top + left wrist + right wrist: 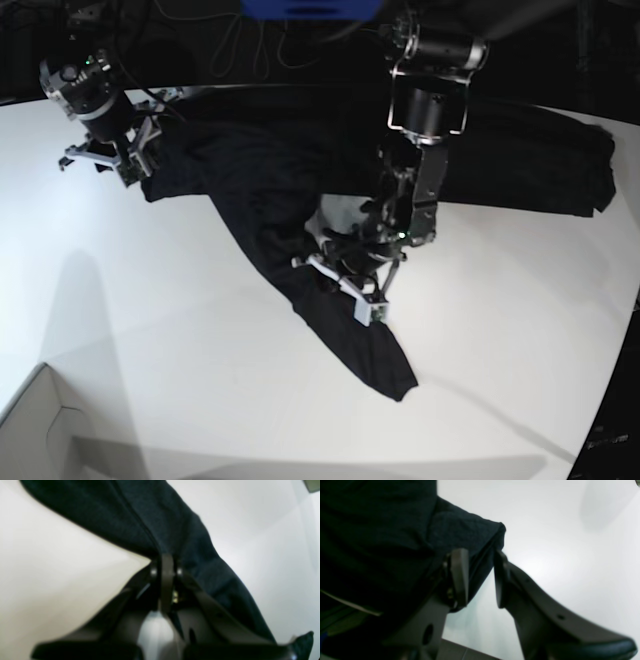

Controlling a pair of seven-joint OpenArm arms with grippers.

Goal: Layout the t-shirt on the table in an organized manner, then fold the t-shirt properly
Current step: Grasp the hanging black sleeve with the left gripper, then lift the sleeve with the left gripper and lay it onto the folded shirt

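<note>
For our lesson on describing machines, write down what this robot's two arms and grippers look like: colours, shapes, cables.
Both arms are dark with silvery metal joint housings. The left gripper has flat, dark, blade-like fingers on curved black links pinned by small round bolts. The right gripper has broad dark pads on long curved fingers with small holes. Black cables hang behind the arms.

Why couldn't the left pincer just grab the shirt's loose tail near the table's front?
Probably not yet: the left pincer is shut on the t-shirt mid-strip. The loose tail lies close by, unobstructed, once it lets go.

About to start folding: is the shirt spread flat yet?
No. The shirt lies bunched and twisted, one long strip trailing diagonally across the table.
</note>
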